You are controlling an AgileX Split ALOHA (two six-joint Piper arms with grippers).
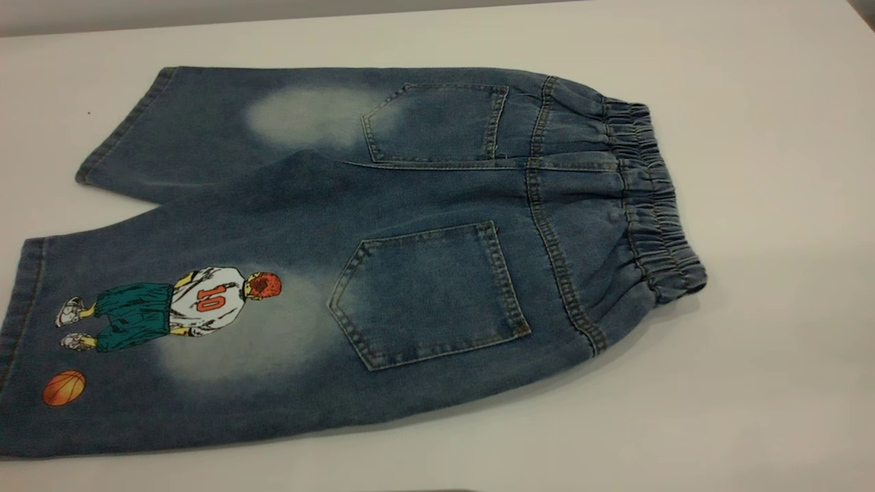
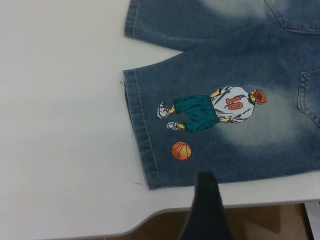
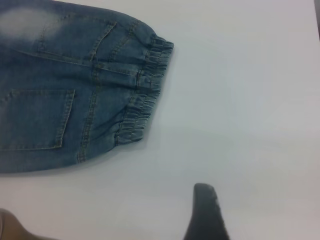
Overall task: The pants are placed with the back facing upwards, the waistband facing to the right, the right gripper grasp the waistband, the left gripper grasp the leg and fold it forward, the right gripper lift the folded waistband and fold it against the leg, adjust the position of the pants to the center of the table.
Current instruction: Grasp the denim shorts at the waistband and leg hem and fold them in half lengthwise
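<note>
Denim pants [image 1: 383,253] lie flat and unfolded on the white table [image 1: 765,355], back pockets up, long axis running across the table, the elastic waistband [image 1: 653,205] at the right end and hems at the left. Nearest the camera is the leg [image 1: 171,348] printed with the number-10 player [image 1: 171,307] and orange ball [image 1: 63,387]. Off the pants' near edge, one dark finger shows of the left gripper [image 2: 206,210] beside the printed leg and of the right gripper [image 3: 206,212] beyond the waistband; neither holds anything, and their opening cannot be judged.

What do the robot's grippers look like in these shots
Little of either shows. In the left wrist view, the left gripper appears as a single dark, nearly black tapered finger with a rounded tip. In the right wrist view, the right gripper shows a similar dark tapered finger with a slightly speckled, matte surface. No cables, labels or arm bodies are visible, and the exterior view shows neither arm.
</note>
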